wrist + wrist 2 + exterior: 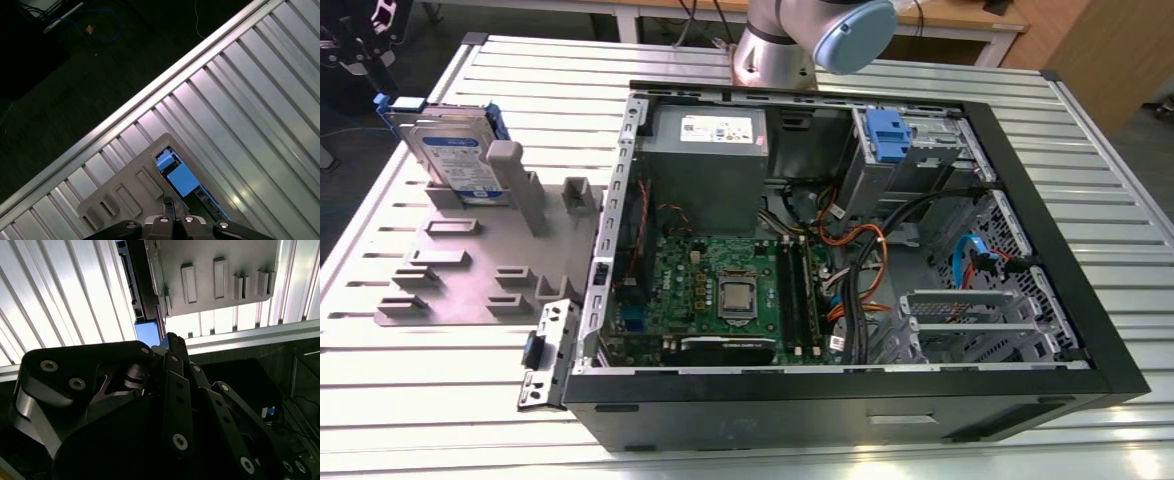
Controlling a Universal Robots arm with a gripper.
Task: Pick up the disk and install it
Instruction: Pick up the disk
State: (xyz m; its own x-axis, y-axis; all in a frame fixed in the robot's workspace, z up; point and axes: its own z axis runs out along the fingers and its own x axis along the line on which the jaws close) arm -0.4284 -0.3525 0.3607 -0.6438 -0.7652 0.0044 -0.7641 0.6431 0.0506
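Observation:
The disk (454, 150) stands on edge in a slot of the grey fixture plate (467, 270), at the exterior view's left, its blue-and-white label facing out and a blue bracket round its edges. In both wrist views I look down on the disk's top edge and blue bracket (181, 181) (148, 333). My gripper (172, 204) (169, 338) hangs above the disk and apart from it. Its fingers are shut together with nothing between them.
An open computer case (1067, 300) lies on the slatted metal table (520, 70), holding a grey power-supply box (707, 150), a motherboard (720, 290), loose cables and a drive bay with a blue clip (887, 135). The table edge (150, 90) and dark floor lie beyond the fixture.

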